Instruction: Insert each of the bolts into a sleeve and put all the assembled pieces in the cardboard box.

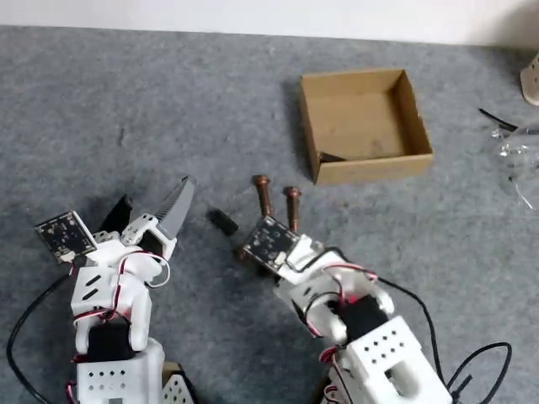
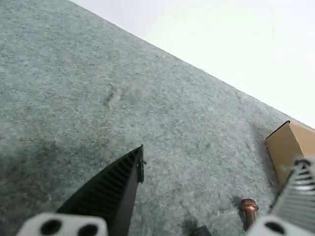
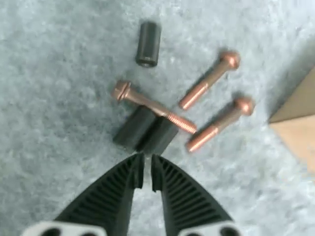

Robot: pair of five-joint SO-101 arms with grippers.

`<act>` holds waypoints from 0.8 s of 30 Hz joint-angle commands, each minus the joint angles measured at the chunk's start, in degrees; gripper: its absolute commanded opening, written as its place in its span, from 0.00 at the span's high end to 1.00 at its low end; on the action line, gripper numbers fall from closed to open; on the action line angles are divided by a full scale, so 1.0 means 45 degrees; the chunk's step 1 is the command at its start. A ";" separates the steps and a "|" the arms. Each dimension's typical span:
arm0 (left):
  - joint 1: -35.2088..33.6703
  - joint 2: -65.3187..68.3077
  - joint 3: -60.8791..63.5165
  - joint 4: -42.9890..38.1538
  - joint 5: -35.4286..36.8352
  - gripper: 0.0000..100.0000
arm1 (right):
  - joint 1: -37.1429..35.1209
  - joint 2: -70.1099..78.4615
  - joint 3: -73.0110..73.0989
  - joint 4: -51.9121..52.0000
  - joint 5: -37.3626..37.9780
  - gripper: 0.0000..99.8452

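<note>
Lower centre: right tool (image 3: 146, 169), nearly closed, empty. Just above it we list paired sleeves (image 3: 145, 132), with a bolt (image 3: 155, 109) lying against them. Upper centre: lone sleeve (image 3: 147, 43). Right edge: cardboard box (image 3: 298, 137). Left tool (image 2: 221, 156): wide, empty. We advise opening the right tool, then gripping that bolt mid-shank.

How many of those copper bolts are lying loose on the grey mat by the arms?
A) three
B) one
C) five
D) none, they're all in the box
A. The right wrist view shows three: one bolt lying against two black sleeves, and two more bolts side by side next to it.
</note>
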 commanded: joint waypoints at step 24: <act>-0.0029 -0.0147 -0.0010 -0.0332 -0.0059 0.59 | 0.0088 1.2044 -0.7961 0.0049 -0.4024 0.86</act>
